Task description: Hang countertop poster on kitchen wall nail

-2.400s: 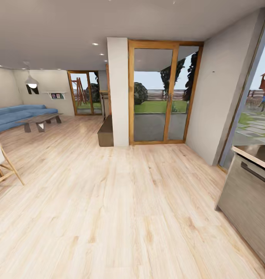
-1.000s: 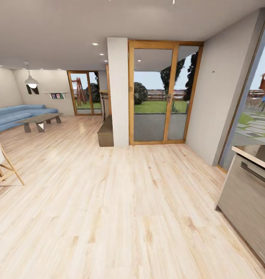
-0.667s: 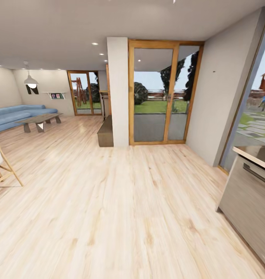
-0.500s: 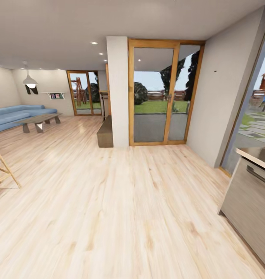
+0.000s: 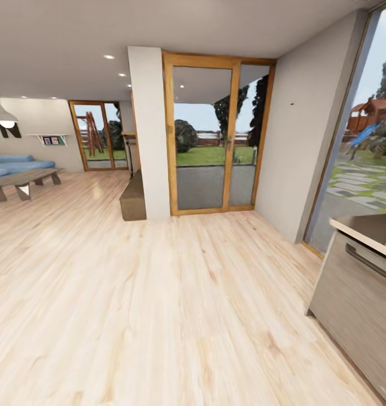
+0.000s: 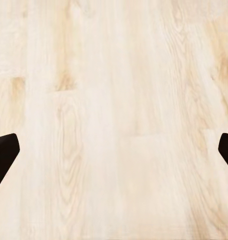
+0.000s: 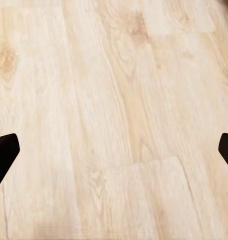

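Beside the kitchen countertop (image 5: 367, 224), at the head view's right | left gripper (image 6: 114, 150), right gripper (image 7: 114, 150) spread, empty, over wood floor (image 5: 159, 293) | poster unseen | wall nail (image 5: 292, 104) on grey wall beyond countertop | pickup, hanging remain

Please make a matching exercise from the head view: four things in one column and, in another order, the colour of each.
Things:
1. sofa
2. door frame
3. pillar
4. bench

Colours:
A. white
B. dark brown
C. blue
D. orange wood

Pairs: 1-C, 2-D, 3-A, 4-B
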